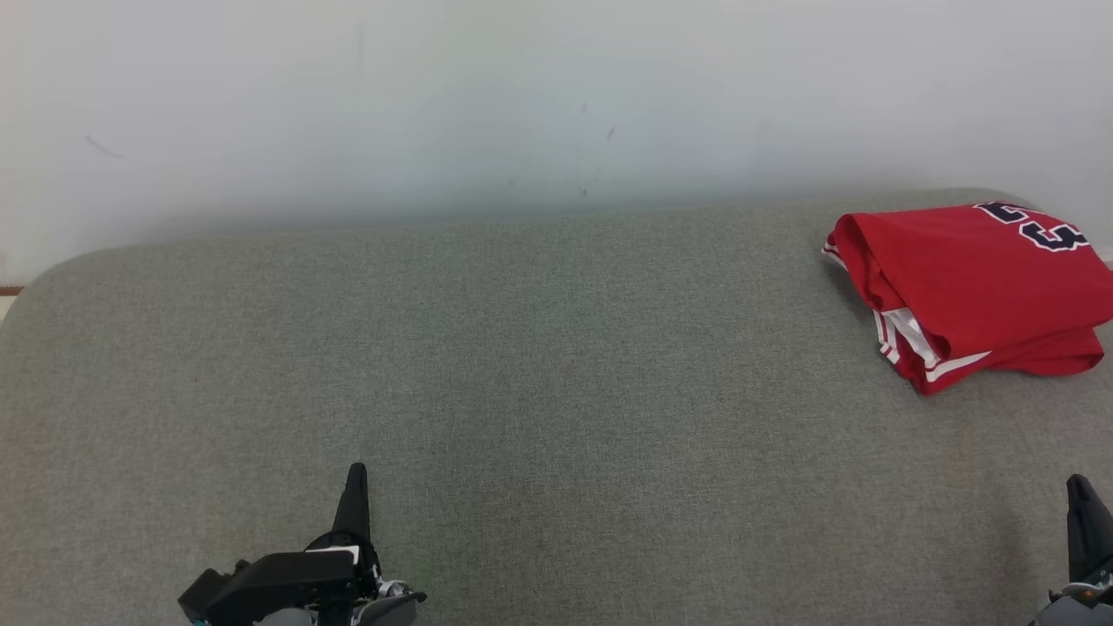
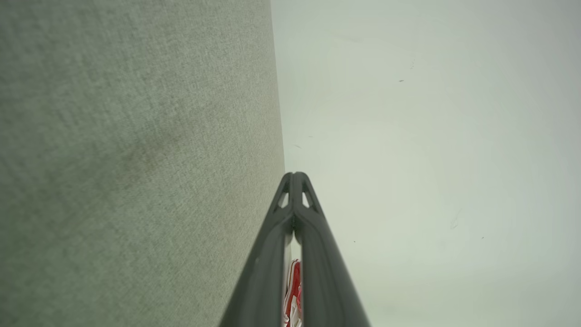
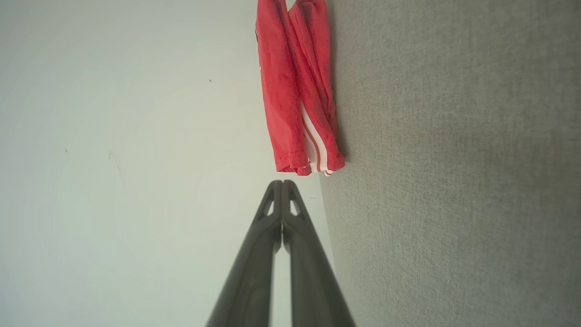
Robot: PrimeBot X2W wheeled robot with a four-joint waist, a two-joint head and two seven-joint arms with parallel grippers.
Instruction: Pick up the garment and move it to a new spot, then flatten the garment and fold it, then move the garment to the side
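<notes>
**Item 1: garment**. Red, with white trim and dark numerals. It is folded into a thick bundle and lies straight ahead of the right gripper fingertips, clear of them. It is well off to the right of the left gripper.

**Item 2: right gripper.** Fingers pressed together, nothing between them.

**Item 3: left gripper.** Fingers likewise closed and empty, over bare grey cushion.

**Hazard.** The bundle looks loosely stacked, its layers bulging, and it sits near the cushion's far right edge. A forward sweep of the right fingers would likely snag a hem, spoil the fold or push the bundle off.
</notes>
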